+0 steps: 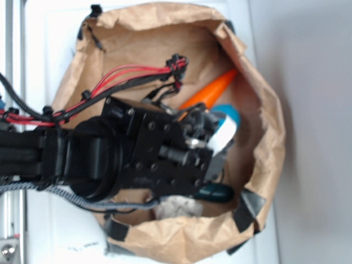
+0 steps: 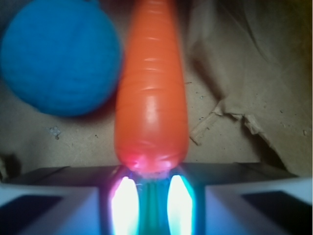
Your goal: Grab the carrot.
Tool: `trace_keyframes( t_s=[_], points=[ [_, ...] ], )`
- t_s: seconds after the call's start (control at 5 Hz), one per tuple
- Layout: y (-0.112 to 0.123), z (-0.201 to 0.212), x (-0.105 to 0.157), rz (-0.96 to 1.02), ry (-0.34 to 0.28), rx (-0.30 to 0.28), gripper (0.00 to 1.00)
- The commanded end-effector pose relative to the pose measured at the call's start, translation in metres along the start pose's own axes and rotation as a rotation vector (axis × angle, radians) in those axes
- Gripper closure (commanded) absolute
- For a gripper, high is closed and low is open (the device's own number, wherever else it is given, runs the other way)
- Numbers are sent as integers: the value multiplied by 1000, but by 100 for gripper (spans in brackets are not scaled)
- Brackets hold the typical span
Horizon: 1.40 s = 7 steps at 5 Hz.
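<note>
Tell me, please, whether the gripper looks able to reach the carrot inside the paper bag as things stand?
Probably yes: the wrist view shows the carrot lying straight ahead of the gripper, its thick end at the fingers, nothing between them; the blue ball sits off to one side.

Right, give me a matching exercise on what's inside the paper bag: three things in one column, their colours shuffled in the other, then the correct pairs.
Things:
1. carrot
2. ball
3. paper bag

Colours:
A. brown
B. orange
C. blue

Pairs: 1-B, 2-C, 3-A. In the wrist view the carrot lies straight ahead of the gripper, its thick end at the fingers, with the ball beside it.
</note>
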<state>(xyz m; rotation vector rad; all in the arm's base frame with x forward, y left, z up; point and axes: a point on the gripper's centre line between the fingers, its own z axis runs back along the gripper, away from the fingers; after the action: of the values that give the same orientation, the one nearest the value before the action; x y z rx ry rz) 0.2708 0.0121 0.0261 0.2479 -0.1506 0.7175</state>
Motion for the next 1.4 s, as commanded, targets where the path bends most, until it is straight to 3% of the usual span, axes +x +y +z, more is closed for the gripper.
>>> trace_keyframes(
  t_s=[0.0, 0.2, 0.4, 0.6, 0.8, 1.2],
  points=[
    [2, 12, 6, 42, -86, -27, 100],
    [3, 20, 10, 44, -61, -32, 100],
    [7, 32, 19, 49, -24, -48, 0],
    [10, 34, 24, 40, 3, -71, 0],
    [17, 28, 34, -30, 83, -135, 0],
    [18, 6, 47, -107, 170, -140, 0]
  ],
)
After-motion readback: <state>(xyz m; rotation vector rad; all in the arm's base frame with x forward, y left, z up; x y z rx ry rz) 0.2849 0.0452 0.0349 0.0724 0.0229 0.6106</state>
